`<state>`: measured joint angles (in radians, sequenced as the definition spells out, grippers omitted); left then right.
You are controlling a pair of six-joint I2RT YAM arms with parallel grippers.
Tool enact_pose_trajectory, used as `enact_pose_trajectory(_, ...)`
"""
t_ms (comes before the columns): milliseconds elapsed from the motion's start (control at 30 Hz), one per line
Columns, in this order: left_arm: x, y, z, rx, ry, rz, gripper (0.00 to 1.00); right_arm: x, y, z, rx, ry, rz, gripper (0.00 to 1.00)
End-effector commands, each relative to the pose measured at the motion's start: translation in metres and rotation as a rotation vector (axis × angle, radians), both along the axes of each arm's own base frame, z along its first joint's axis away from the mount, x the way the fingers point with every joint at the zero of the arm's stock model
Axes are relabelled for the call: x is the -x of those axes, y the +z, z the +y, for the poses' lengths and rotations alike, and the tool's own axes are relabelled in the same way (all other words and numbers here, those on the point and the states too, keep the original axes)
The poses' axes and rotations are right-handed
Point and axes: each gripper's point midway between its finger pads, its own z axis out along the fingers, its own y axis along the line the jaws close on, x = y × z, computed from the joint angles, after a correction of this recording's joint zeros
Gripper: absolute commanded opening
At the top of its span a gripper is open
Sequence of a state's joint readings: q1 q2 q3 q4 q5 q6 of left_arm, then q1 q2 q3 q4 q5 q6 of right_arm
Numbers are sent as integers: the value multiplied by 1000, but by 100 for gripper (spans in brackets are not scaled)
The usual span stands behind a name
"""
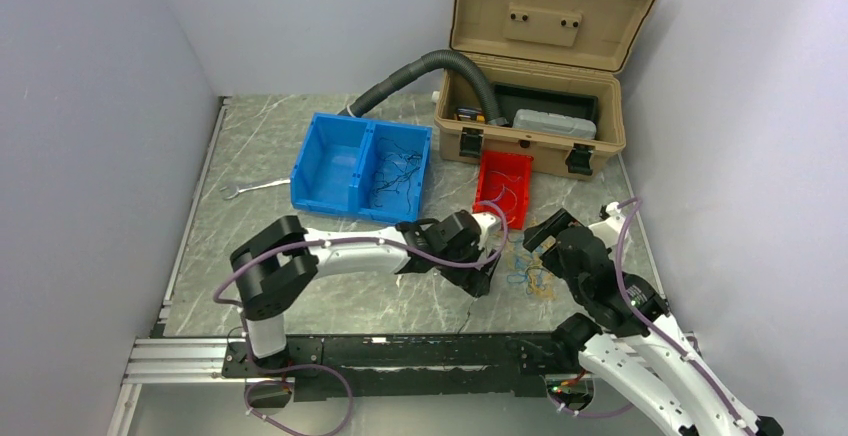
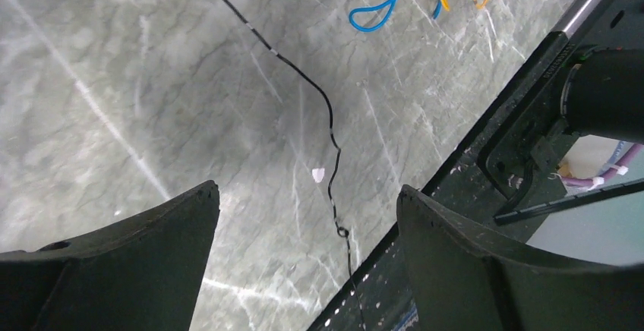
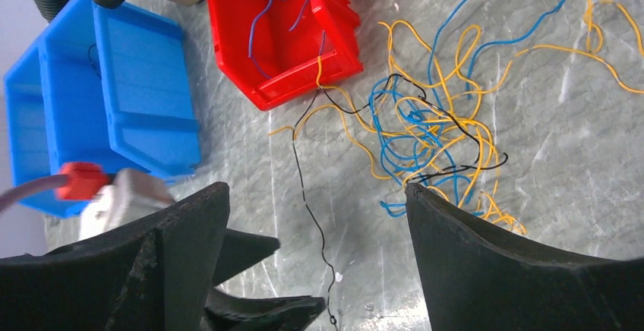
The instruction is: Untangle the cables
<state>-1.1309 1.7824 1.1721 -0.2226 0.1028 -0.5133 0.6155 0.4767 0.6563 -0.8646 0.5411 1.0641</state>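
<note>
Red bin (image 3: 298,82) beside tangled cables (image 3: 425,137)

On the marble surface (image 1: 330,301): a blue bin (image 1: 303,168), a red bin (image 1: 505,160), an open tan case (image 1: 553,16), a grey hose (image 1: 415,64), a wrench (image 1: 255,188).

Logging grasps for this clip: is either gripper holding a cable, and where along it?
Nothing is held; the left gripper and right gripper both stand open above loose cables.
</note>
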Motion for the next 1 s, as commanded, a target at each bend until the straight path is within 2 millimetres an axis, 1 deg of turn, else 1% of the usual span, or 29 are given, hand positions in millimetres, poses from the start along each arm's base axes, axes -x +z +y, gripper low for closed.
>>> enact_pose_trajectory(0,11,-3,-30,60,-44,51,87,0,23,0,-31,7,-46,87)
enact_pose_trajectory(33,13,-7,-32,40,-49,67,85,1,24,0,-33,9,-48,87)
enact_pose_trajectory(167,21,-19,-37,-3,-66,84,83,7,26,-2,-32,16,-36,87)
enact_pose_trajectory(233,22,-25,-43,4,-70,99,77,9,28,-2,-36,22,-41,87)
enact_pose_trajectory(333,19,-33,-53,-9,-63,113,57,14,33,-5,-50,20,-51,86)
enact_pose_trajectory(400,17,-38,-56,-13,-53,116,40,16,33,-6,-51,24,-51,86)
enact_pose_trajectory(467,14,-33,-55,-2,-44,96,11,18,27,-2,-46,56,-35,86)
enact_pose_trajectory(500,13,-27,-52,6,-37,77,1,19,21,1,-44,69,-13,86)
enact_pose_trajectory(533,11,-15,-49,22,-28,51,0,21,13,2,-37,76,18,86)
enact_pose_trajectory(600,9,4,-34,30,-6,4,0,23,-1,6,-33,89,65,88)
enact_pose_trajectory(633,7,23,-28,51,0,-28,0,23,-7,10,-39,102,78,88)
enact_pose_trajectory(733,1,54,-8,35,3,-106,0,20,-25,25,-63,155,101,88)
enact_pose_trajectory(867,-3,93,5,27,-24,-154,0,14,-53,37,-53,165,175,89)
enact_pose_trajectory(967,-9,125,9,46,-33,-191,0,7,-71,42,-38,158,214,89)
